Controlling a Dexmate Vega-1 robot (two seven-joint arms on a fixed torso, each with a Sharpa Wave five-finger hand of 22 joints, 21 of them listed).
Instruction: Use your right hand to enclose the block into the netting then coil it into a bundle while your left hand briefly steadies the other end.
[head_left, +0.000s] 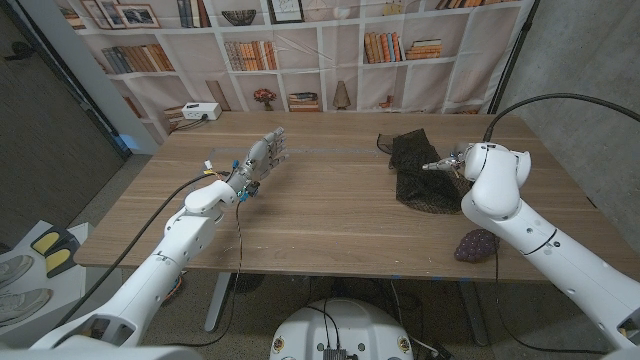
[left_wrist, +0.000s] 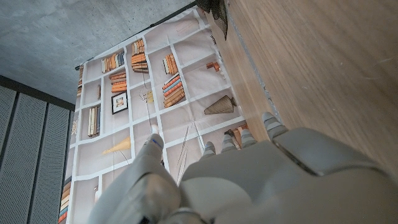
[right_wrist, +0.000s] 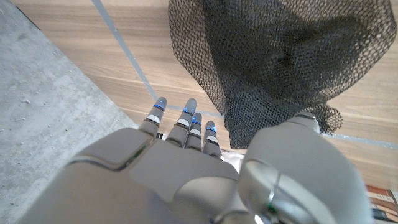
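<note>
Black netting (right_wrist: 280, 56) lies just beyond right hand (right_wrist: 205, 174), thumb touching it; hand still open.

The netting (head_left: 420, 172) is black, a fine hexagonal mesh that lets the pale wood show through where it lies thin and goes almost solid where it bunches (the right wrist view shows the weave best). The desk (head_left: 320, 200) is light oak-brown with straight grain and faint paler seams between its boards. Near its front right edge sits a dark purple, lumpy-textured block (head_left: 476, 245). Both arms are glossy white; the left hand (head_left: 262, 158) is grey-white with coloured wires at its wrist, and the right hand (right_wrist: 186, 174) has grey fingers (right_wrist: 189, 121) tipped with blue. Behind hangs a white backdrop (head_left: 300, 55) printed with shelves of orange, brown and tan books.
</note>
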